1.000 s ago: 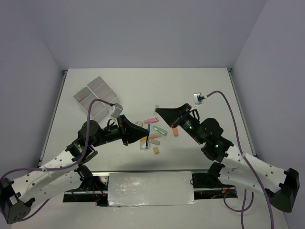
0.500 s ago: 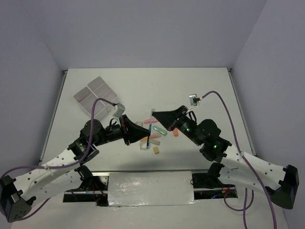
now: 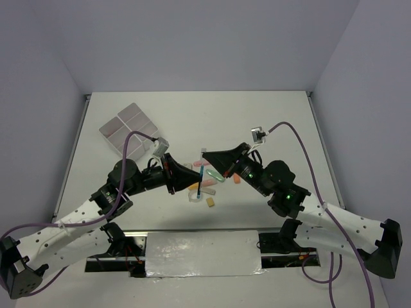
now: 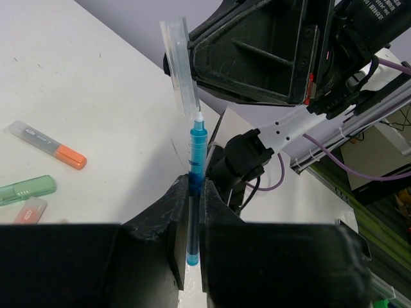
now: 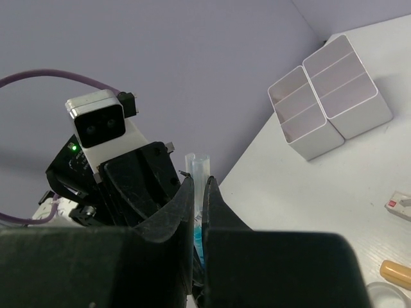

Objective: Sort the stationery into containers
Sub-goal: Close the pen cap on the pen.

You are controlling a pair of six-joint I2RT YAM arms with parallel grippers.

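A slim blue pen (image 4: 196, 154) is pinched by the left gripper (image 4: 191, 208) above mid-table. Its clear plastic cap (image 4: 178, 61) is clamped by the right gripper (image 5: 199, 189) (white square trays (image 3: 128, 125) lie at ten o'clock).

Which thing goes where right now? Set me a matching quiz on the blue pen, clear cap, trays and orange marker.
Things:
1 blue pen
2 clear cap
3 trays
4 orange marker

Places:
A far-left part of the table
B in the right gripper
C lying beside the green marker
D in the left gripper

Pairs: 1-D, 2-B, 3-A, 4-C
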